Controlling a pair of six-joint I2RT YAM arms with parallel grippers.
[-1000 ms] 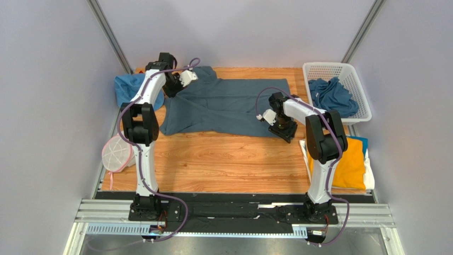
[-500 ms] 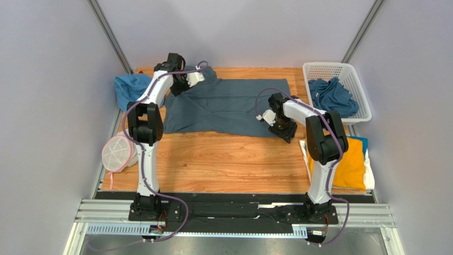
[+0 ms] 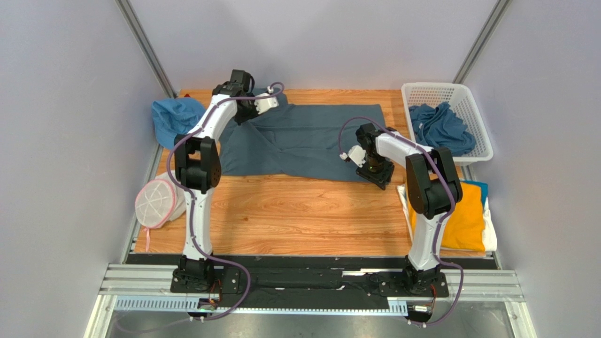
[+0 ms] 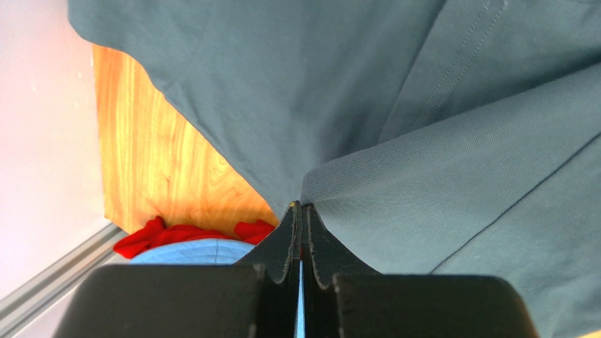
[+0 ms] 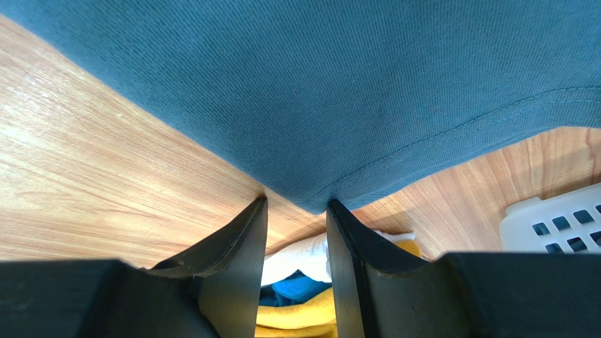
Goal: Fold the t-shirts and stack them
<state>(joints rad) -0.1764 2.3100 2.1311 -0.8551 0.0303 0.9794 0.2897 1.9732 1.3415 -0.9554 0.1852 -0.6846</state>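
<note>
A dark slate-blue t-shirt (image 3: 310, 141) lies spread across the far half of the wooden table. My left gripper (image 3: 264, 104) is at its far left end, shut on a pinch of its cloth (image 4: 423, 141). The pinched cloth rises in a ridge from the left gripper's (image 4: 301, 208) closed tips. My right gripper (image 3: 350, 156) is low at the shirt's near right corner. In the right wrist view the right gripper (image 5: 296, 204) is open, and the shirt's corner (image 5: 317, 201) lies between its tips. Folded t-shirts, mustard-yellow (image 3: 465, 218) on top, are stacked at the right edge.
A white basket (image 3: 469, 105) at the back right holds more slate-blue shirts (image 3: 437, 127). A blue hat (image 3: 173, 116) lies at the far left, with something red (image 4: 176, 236) by it. A white mesh pouch (image 3: 155, 203) sits at the left edge. Bare wood (image 3: 296, 218) lies in front.
My left gripper has moved right along the far edge, dragging the shirt's left end over the body. The right arm has stayed in place.
</note>
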